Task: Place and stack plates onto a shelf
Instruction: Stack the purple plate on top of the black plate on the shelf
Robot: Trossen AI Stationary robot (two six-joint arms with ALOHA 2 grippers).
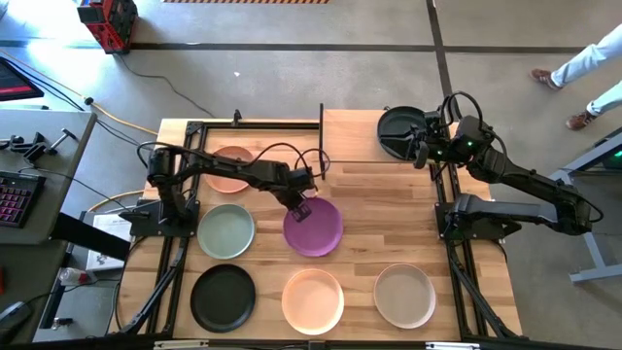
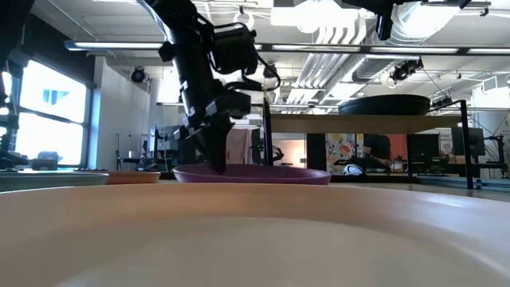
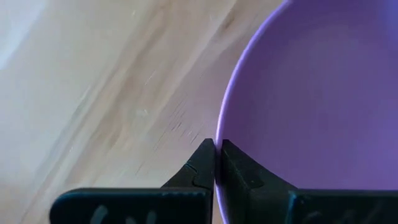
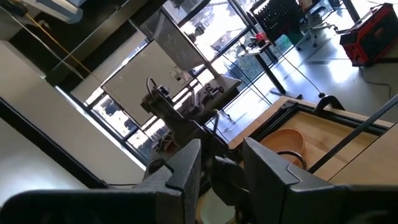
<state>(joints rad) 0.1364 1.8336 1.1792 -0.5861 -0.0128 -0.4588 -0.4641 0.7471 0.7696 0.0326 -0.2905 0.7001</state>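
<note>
The purple plate (image 1: 313, 226) lies at the table's middle. My left gripper (image 1: 299, 205) comes down on its far-left rim and is shut on it, as also seen in the low view (image 2: 215, 159). The shelf (image 1: 355, 136) stands at the far edge, and one black plate (image 1: 400, 131) lies flat on its board. My right gripper (image 1: 421, 148) hovers part open over that plate; its wrist view shows the gripper (image 4: 217, 168) with nothing between the fingers. On the table lie a peach-pink plate (image 1: 231, 167), a sage green plate (image 1: 225, 230), a black plate (image 1: 223, 297), another peach plate (image 1: 313, 299) and a beige plate (image 1: 405, 295). My left gripper pinches the purple plate's rim (image 3: 219, 134) at its far-left side, with one finger (image 3: 202, 163) outside the rim and the other finger (image 3: 239, 167) inside the plate. The fingers point down from above. The plate (image 2: 251, 174) sits level, and the near peach plate hides its underside.
Black frame rails (image 1: 180, 262) run along the table's left and right sides (image 1: 452, 262). The shelf's thin black posts (image 2: 267, 131) stand behind the purple plate. Bare wood (image 1: 389, 209) lies between the shelf and the near row of plates. A person's legs (image 1: 583, 68) show beyond the far right corner.
</note>
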